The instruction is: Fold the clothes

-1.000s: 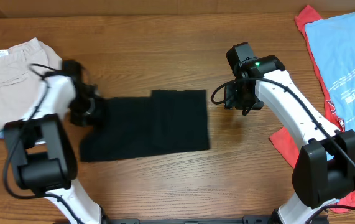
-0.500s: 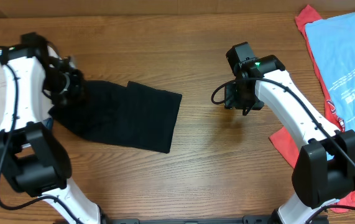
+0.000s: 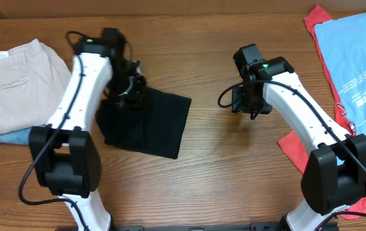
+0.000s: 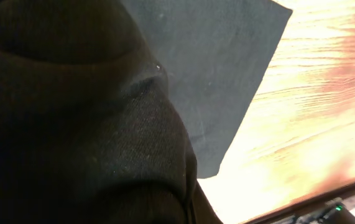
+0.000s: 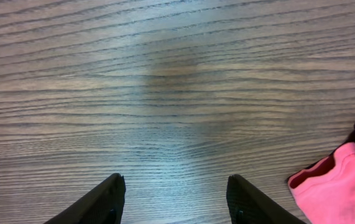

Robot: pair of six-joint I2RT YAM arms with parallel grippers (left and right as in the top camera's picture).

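Only mid-fold tbh: left gripper (image 3: 131,87) grasps the black garment (image 3: 163,125), right gripper (image 5: 174,186) hangs spread and empty, blue shirt (image 3: 356,58) upper right waits.

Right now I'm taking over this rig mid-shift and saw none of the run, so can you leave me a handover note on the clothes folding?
Left tool: appears shut on the black garment. The cloth covers the wrist camera, so the fingers are hidden.
Right tool: open and empty, above the bare table.
Things: the black garment is mid-table, partly doubled over and crooked. The beige trousers lie far left and look folded. The blue shirt and red garment are heaped far right.
Done: the fold on the black garment is begun.
Left: finish it, then fold the blue shirt and red garment.
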